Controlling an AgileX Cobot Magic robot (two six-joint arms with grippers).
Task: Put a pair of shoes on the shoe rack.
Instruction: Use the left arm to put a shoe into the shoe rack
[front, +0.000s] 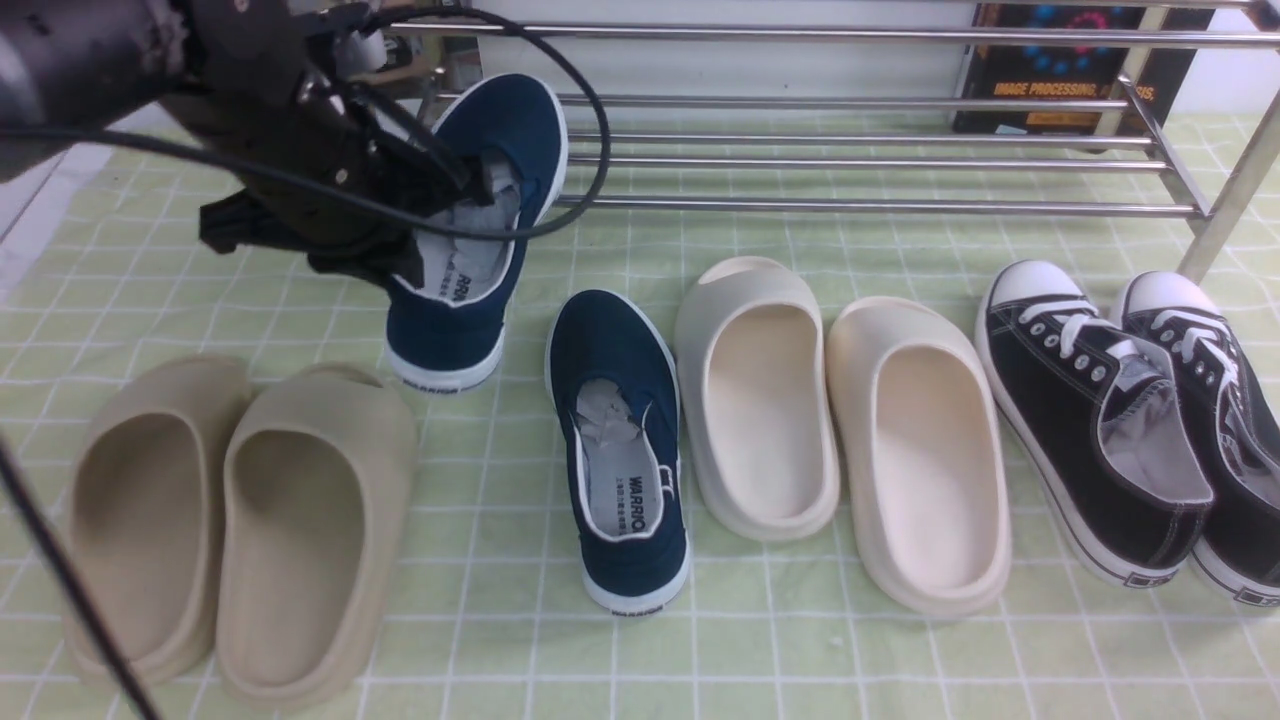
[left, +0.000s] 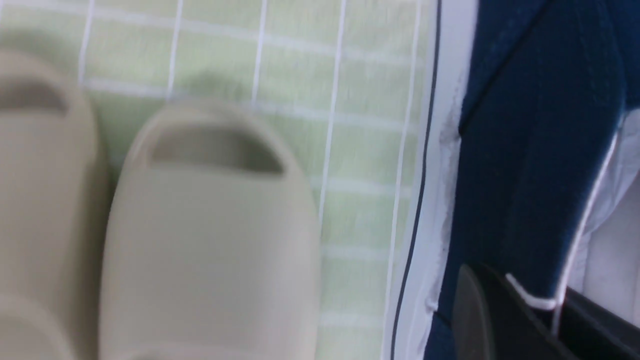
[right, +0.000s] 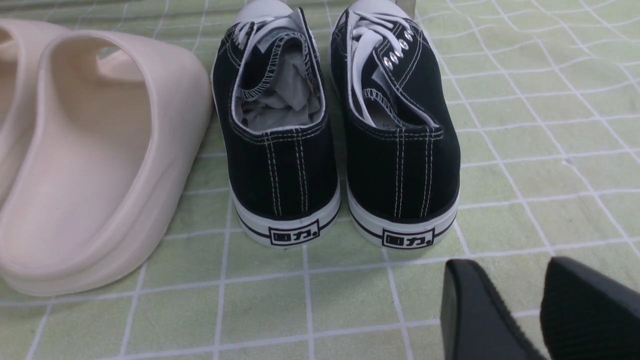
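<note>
One navy slip-on shoe (front: 500, 130) is tilted, toe raised by the left end of the shoe rack (front: 860, 205), heel low over the cloth. My left gripper (front: 480, 185) is shut on its side wall, one finger inside by the paper stuffing. The left wrist view shows the navy canvas (left: 540, 150) pinched in the left gripper (left: 545, 310). The other navy shoe (front: 605, 340) lies flat on the cloth at centre. My right gripper (right: 512, 270) is open and empty, low behind the black sneakers' heels.
Beige slides (front: 250, 520) lie at front left, right below the held shoe. Cream slides (front: 840, 420) sit right of the flat navy shoe. Black lace-up sneakers (front: 1120, 400) stand at the right by the rack's leg. A dark book (front: 1060, 60) leans behind the rack.
</note>
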